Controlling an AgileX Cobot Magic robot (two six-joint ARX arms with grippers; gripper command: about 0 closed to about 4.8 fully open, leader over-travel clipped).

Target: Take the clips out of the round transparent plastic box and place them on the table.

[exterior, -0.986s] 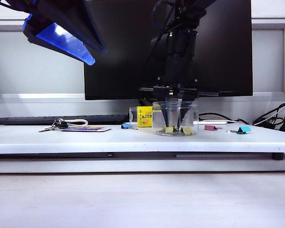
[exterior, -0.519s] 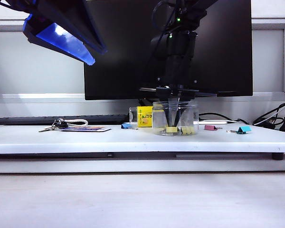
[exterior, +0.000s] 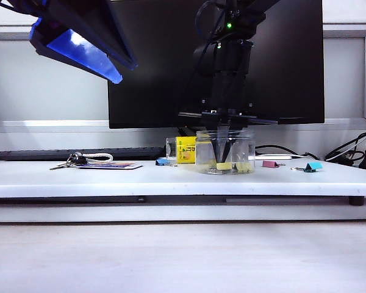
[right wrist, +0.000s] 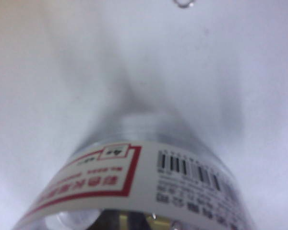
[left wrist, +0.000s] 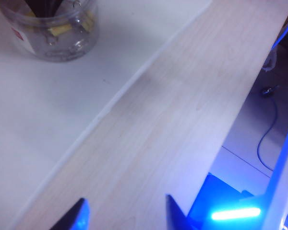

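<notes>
On the counter (exterior: 61,177) the round transparent plastic box (exterior: 226,152) stands mid-view, the clips (exterior: 224,166) at its bottom. Our right gripper (exterior: 222,155) reaches straight down inside, fingers narrowed around a clip directly beneath. Our left gripper (left wrist: 125,213) hangs wide apart, far off.

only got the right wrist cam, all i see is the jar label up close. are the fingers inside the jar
observer: Yes. In the exterior view the right gripper reaches down into the round transparent plastic box. Its fingertips are close together right above a yellow clip. I cannot tell if the clip is pinched.
operator: any more clips in there
observer: A second yellow clip lies on the box floor beside it.
operator: where's the left arm
observer: The left gripper is open. It hangs high on the left of the exterior view, well away from the box.
</notes>
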